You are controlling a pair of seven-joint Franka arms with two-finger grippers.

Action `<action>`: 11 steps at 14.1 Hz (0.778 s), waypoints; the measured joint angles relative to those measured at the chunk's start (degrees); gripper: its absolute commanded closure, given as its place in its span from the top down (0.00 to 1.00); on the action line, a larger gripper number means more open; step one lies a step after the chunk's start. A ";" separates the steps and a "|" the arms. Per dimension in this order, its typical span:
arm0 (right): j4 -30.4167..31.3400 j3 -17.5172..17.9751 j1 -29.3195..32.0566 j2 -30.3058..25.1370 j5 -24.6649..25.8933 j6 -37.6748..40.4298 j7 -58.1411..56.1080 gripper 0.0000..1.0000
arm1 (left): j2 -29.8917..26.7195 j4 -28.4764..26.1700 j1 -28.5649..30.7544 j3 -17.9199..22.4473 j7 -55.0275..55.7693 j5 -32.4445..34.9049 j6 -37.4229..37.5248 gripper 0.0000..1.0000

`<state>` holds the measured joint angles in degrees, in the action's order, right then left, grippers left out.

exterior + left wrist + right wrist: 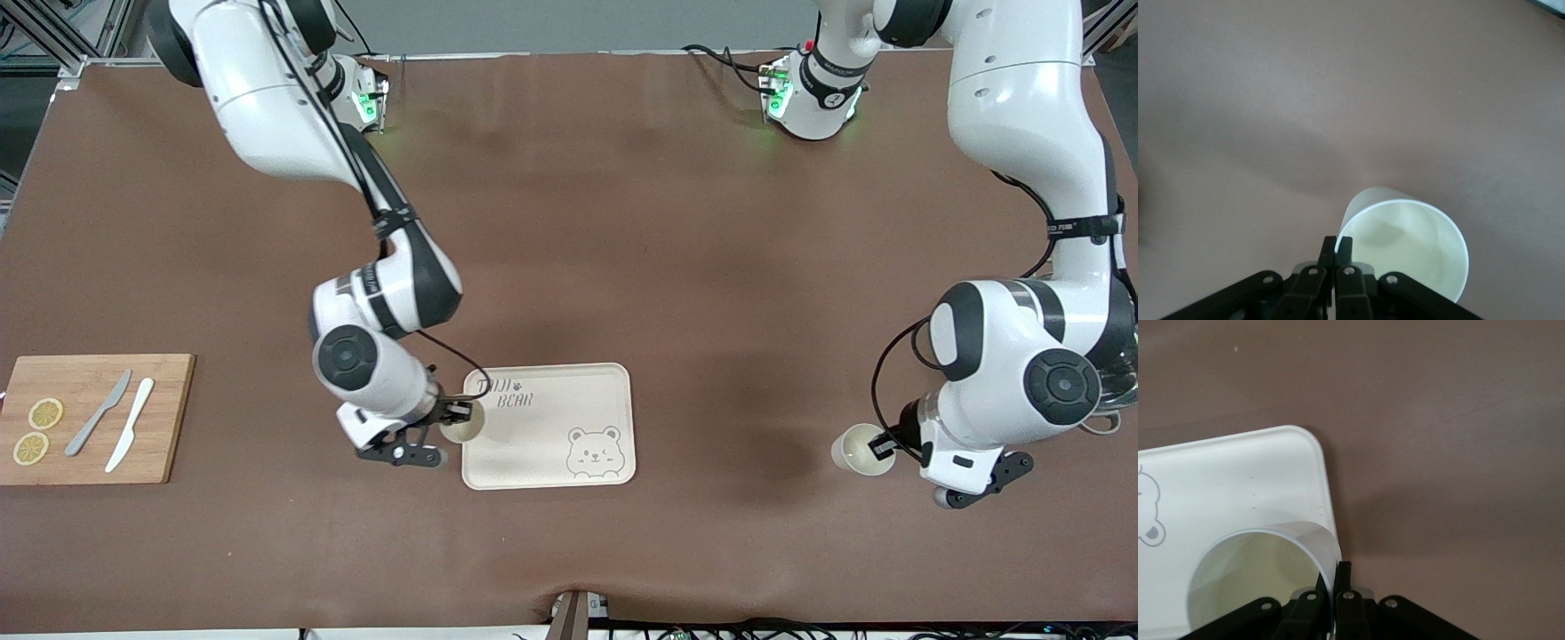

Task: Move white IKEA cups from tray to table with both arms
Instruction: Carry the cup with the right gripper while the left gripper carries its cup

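1. Tray (pixel 605 391): the landmark. It lies on the table (pixel 676 222), with a broad bare stretch of brown between it and the left arm's end.
2. Left gripper (pixel 882 447): well clear of the tray, toward the left arm's end of the table, fingers pinched on the rim of one white cup (pixel 859 448). The left wrist view shows only bare table around the cup (pixel 1405 247). Its base is clear of the table. Judgement: settle the cup level before letting go.
3. Right gripper (pixel 460 413): at the tray's edge toward the right arm's end, fingers clamped on the wall of the second white cup (pixel 462 427), one finger inside and one outside. In the right wrist view this cup (pixel 1251 580) overlaps the tray's raised rim (pixel 1328 487).
4. Judgement for the step in hand: the cup's base must pass above that rim; keep it upright.
5. Cutting board (pixel 89 418): far toward the right arm's end, carrying two knives and lemon slices. Open table lies between it and the tray, enough for setting down.
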<state>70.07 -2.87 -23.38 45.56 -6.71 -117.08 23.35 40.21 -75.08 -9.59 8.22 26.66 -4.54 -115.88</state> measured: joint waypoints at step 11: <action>-0.39 -0.31 15.39 -2.61 -0.03 6.48 -30.33 0.00 | 3.17 -5.34 1.67 -0.25 -4.22 0.00 -7.28 0.00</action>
<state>69.68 -3.18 -7.99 42.95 -6.74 -110.59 -6.98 43.38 -80.41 -7.92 7.97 22.45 -4.54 -123.16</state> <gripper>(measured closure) 0.965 0.974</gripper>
